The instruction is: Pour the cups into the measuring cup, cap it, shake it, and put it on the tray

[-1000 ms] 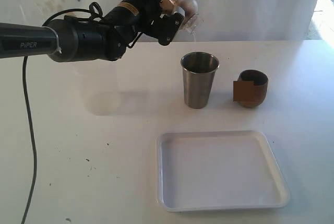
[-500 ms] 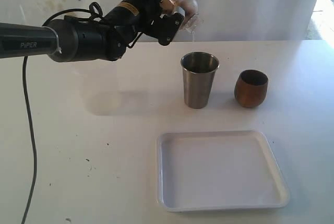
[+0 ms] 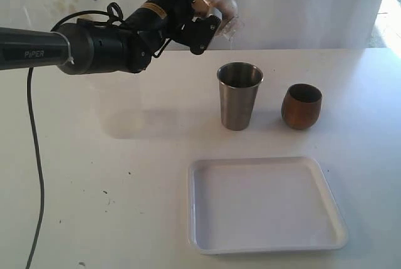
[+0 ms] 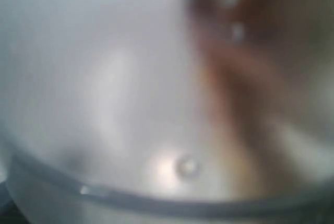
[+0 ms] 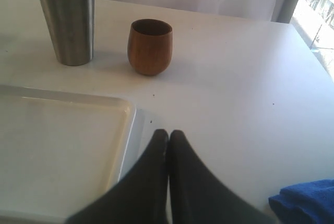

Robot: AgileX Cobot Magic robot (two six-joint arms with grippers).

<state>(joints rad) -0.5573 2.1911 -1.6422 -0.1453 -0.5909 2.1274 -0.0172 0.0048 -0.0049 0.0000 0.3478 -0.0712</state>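
Observation:
My left gripper (image 3: 202,7) is raised above the table's far side, its jaws wide around the clear measuring cup (image 3: 224,10), which it holds tilted in the air. The left wrist view is filled with the blurred clear wall of the measuring cup (image 4: 130,104), with a brown smear on one side. The steel tumbler (image 3: 239,95) (image 5: 67,20) stands upright mid-table, and the brown wooden cup (image 3: 301,106) (image 5: 150,46) stands upright to its right. The white tray (image 3: 266,205) (image 5: 62,151) lies in front of them. My right gripper (image 5: 168,133) is shut on nothing, raised above the table.
A blue cloth (image 5: 305,203) lies on the table close to my right gripper. A black cable (image 3: 34,156) hangs from the left arm down the table's left side. A white wall stands behind the table.

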